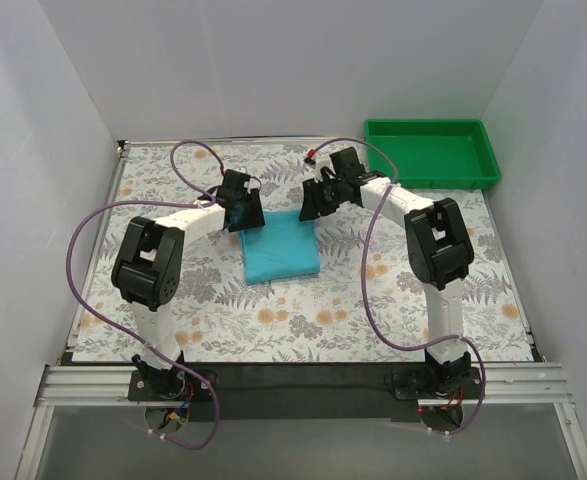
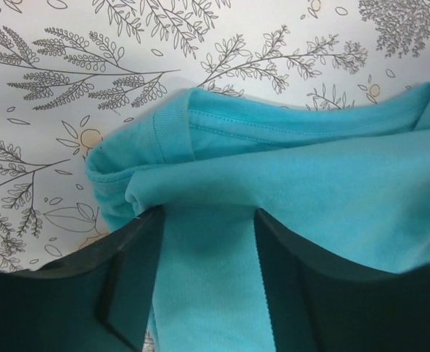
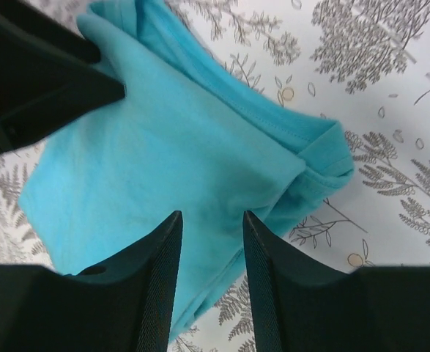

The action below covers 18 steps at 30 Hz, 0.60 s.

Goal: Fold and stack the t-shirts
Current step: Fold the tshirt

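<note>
Top: turquoise-blue soft cloth t-shirt (image 1: 280, 250) lies as a compact folded rectangle on the fern-printed surface (image 1: 393, 300), far edge under both jaws. Left wrist: left jaws apart, straddling cloth. Right wrist: right jaws apart, gripping nothing. Folding apparently near done; stacking left.

Pretty clearly a robot lab test cell, not anyone's home. Plain white panels (image 1: 273, 60) box in the bench (image 1: 273, 320), which has a fern-print cover. Two arms, left arm (image 1: 153, 270) and right arm (image 1: 438, 250), are bolted to an aluminium rail (image 1: 93, 383), with purple cables (image 1: 360, 275) looping off them. There's a green plastic tray (image 1: 431, 152) just past the right hand (image 1: 313, 205).
</note>
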Available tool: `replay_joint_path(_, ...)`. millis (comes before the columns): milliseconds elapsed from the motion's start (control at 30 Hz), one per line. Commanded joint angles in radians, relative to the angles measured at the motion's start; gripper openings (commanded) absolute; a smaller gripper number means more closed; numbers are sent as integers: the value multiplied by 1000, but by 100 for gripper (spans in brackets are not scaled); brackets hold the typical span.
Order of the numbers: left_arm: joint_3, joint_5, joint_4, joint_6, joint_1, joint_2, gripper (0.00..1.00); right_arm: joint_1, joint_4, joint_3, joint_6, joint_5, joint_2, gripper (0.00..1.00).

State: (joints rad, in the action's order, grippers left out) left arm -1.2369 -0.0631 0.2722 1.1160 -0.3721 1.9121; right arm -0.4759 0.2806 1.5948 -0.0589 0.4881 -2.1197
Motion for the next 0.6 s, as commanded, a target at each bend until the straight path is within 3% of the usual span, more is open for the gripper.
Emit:
replay_joint_path(0,-26,17,24,14,7,-105,52,14,-96,56,-112,99,29,39)
replay_joint_path(133,-4,51,-4,60,7,-153,55,14,-257,30,-234,237,18,39)
replay_joint_path(300,1,117,-28,80,32,-59,34,14,-397,10,-343,329,-51,40)
replay_joint_path(567,-53,232,-91,119,104,105,31,63,-446,39,-397,343,-210,40)
